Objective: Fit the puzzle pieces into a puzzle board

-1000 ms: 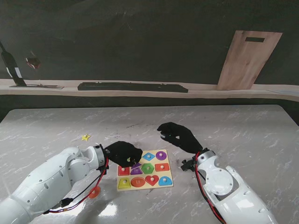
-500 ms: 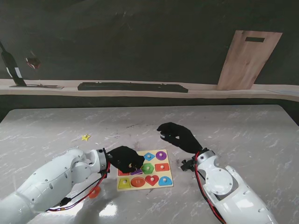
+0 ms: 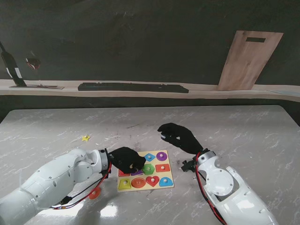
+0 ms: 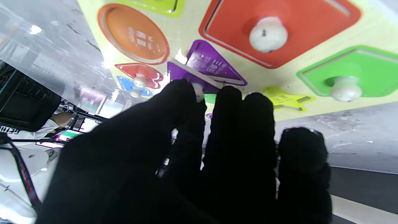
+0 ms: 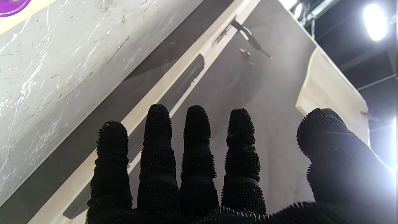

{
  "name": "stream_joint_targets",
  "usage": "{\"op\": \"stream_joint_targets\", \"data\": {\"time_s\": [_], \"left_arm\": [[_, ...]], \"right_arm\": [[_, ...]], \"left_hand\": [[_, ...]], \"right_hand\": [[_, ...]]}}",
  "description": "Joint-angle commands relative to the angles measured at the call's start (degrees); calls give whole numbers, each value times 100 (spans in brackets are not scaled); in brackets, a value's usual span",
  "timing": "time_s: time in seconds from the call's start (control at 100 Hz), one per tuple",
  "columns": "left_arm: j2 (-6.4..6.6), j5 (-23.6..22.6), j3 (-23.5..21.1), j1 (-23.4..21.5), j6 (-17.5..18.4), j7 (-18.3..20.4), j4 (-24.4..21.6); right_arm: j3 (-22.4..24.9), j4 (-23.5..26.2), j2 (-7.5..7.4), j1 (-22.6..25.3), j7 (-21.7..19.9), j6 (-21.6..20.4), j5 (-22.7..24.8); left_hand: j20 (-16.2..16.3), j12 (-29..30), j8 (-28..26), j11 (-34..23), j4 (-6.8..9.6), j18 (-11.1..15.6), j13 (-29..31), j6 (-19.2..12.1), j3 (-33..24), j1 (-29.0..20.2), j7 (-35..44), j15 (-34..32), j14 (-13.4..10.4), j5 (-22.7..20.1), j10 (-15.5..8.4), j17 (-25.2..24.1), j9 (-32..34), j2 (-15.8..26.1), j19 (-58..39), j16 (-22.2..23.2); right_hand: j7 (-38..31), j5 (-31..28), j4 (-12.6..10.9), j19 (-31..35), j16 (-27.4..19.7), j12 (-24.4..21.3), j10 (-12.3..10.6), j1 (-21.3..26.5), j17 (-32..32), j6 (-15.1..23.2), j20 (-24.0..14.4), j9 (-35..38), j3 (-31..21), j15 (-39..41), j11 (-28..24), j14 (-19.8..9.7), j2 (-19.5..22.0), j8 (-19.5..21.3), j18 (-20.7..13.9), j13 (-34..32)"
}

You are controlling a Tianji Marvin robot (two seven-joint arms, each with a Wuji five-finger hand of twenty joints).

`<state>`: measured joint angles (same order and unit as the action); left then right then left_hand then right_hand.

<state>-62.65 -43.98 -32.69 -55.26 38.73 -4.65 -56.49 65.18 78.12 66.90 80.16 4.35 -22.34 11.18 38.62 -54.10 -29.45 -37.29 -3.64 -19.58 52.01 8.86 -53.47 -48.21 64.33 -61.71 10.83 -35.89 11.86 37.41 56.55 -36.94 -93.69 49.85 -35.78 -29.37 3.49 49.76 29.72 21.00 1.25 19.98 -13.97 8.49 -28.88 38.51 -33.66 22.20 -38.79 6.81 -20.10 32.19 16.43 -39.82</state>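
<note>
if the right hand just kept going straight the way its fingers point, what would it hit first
Nothing close, as far as I can tell. The right hand hangs open over bare table, fingers aimed at the far left; beyond lies the dark wall. Depth is unclear.

glossy marble-look surface [image 3: 243, 131], pale wooden puzzle board [image 3: 168, 183] with shiny painted pieces, matt nubby black fingers [image 5: 158, 146].

A pale wooden puzzle board [image 3: 145, 171] carries red, purple, green, orange, blue and yellow shape pieces (white knobs on several), lying on the grey, white-veined marble table [image 3: 243, 131]. Left of the board lies a small yellow star piece [image 3: 86, 138]. Both gloved hands are black.
</note>
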Motion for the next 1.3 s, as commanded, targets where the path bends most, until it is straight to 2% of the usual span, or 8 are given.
{"op": "stream_joint_targets", "data": {"time_s": [0.0,0.54,1.29], "left_arm": [[-43,58,44,32,26,23,19],[-39,75,132,26,-56,69,-10],[-69,62,456,301,-16,28,291]], "right_arm": [[-5,35,27,41,20,15,22],[14,56,25,58,24,13,25],[7,48,26,51,13,30,11]], "left_hand": [[-39,-115,-103,-99,139,622,-94,-177,-202,19,279,-68,-400,140,18,-21,-111,73,-191,77],[-24,-139,-103,-91,123,645,-166,-221,-153,-16,279,-27,-398,172,-14,-103,-156,94,-149,112],[1,-189,-138,-13,73,629,-205,-287,-4,-79,243,59,-424,236,-50,-142,-211,190,-85,134]], "right_hand": [[121,-71,-141,85,49,31,-7,39,49,180,-49,116,114,72,-7,17,97,55,51,-96],[119,-75,-142,81,48,29,-2,38,50,173,-48,111,114,72,-3,18,99,55,49,-100],[126,-59,-143,86,50,31,-8,39,48,180,-50,108,119,74,-9,19,102,51,46,-94]]}}
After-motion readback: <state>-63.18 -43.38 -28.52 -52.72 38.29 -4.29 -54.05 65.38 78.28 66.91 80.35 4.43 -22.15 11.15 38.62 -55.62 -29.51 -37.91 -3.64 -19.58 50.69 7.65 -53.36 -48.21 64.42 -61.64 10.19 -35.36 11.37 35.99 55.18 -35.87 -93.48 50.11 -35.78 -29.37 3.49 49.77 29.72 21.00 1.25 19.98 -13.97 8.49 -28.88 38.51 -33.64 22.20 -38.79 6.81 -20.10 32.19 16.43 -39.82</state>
